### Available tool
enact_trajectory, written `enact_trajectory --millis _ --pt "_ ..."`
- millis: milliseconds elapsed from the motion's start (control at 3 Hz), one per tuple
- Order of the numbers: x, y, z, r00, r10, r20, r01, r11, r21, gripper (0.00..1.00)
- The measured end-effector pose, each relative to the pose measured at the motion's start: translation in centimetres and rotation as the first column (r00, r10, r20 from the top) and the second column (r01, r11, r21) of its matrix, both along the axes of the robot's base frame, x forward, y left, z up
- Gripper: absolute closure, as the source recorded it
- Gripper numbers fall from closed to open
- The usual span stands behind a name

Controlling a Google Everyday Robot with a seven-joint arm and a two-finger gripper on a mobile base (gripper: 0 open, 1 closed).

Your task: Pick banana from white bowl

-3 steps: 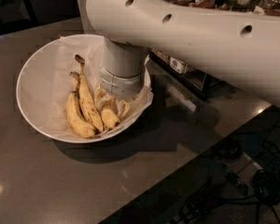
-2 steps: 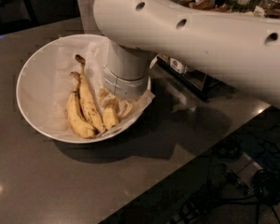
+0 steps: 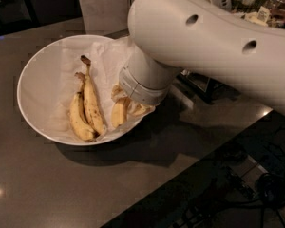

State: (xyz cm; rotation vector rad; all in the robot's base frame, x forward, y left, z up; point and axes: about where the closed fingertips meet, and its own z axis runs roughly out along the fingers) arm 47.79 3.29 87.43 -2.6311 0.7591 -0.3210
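Observation:
The white bowl (image 3: pixel 38 80), wide and lined with crinkled white paper, sits on the dark counter. A single yellow banana (image 3: pixel 118 115) lies at the bowl's right side, its upper part hidden under my arm's wrist (image 3: pixel 145 82). Two speckled bananas (image 3: pixel 88 110) lie paired in the bowl's middle, one with a dark stem. My gripper (image 3: pixel 127 102) is down inside the bowl at the single banana, directly under the wrist, which hides most of it.
My large white arm (image 3: pixel 213 37) reaches in from the upper right over the bowl's right rim. Dark equipment (image 3: pixel 199 82) stands behind the bowl at the right. The counter edge (image 3: pixel 190 160) runs diagonally at the lower right, with cables (image 3: pixel 270 189) on the floor below.
My arm and wrist have shifted to the right over the bowl's right side. More of the single banana shows below the wrist. The paired bananas have moved slightly.

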Motion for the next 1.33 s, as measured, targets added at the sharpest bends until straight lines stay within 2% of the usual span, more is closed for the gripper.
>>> enact_trajectory --millis 333,667,1000,1333 --pt "-0.3 -0.5 1.5 0.9967 -0.024 0.077 0.019 0.998 0.067 1.00" --pt "-1.2 -0.6 4.1 0.9813 -0.036 0.189 0.012 0.992 0.124 1.00" --pt "-3.5 0.0 8.0 0.9345 -0.036 0.354 -0.023 0.987 0.161 1.00" --pt "-6.7 0.7 12.3 0.8546 -0.033 0.518 -0.076 0.979 0.187 1.00"
